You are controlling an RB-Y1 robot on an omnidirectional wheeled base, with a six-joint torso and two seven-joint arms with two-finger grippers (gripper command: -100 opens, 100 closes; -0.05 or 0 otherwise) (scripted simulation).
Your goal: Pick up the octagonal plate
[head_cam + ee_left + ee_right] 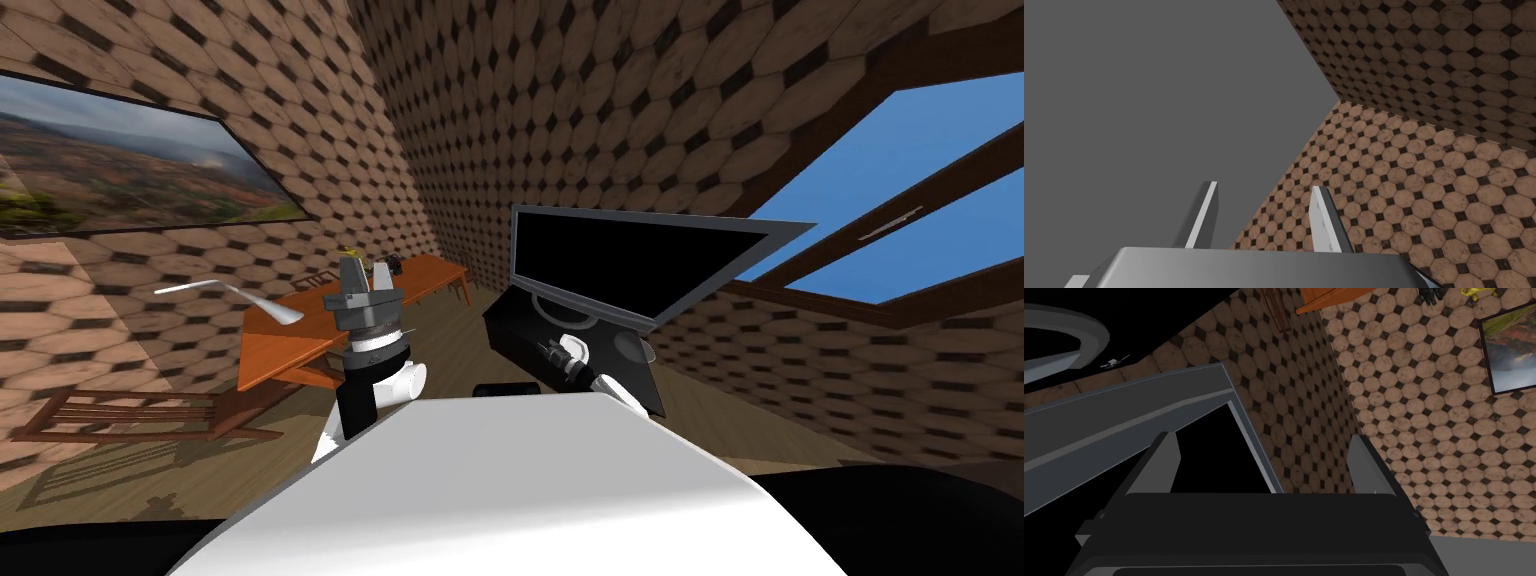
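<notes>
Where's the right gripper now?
In the head view, the right gripper is on my right, over the black stand, just in front of the TV.

Brown octagon-tiled walls (600, 100) with black diamonds, orange table (283, 350), black grey-framed screen (620, 262).

Head looks down, wrists face tiled wall (1449, 75)

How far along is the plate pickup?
Done: I stand close to the black stand that carries the monitor. In hand: the right gripper is open and empty beside the monitor's frame, and the left gripper is open and raised on my left. Left: a grey disc on the stand, possibly the plate, lies untouched. Reaching it, closing on it and lifting are not yet done.
</notes>
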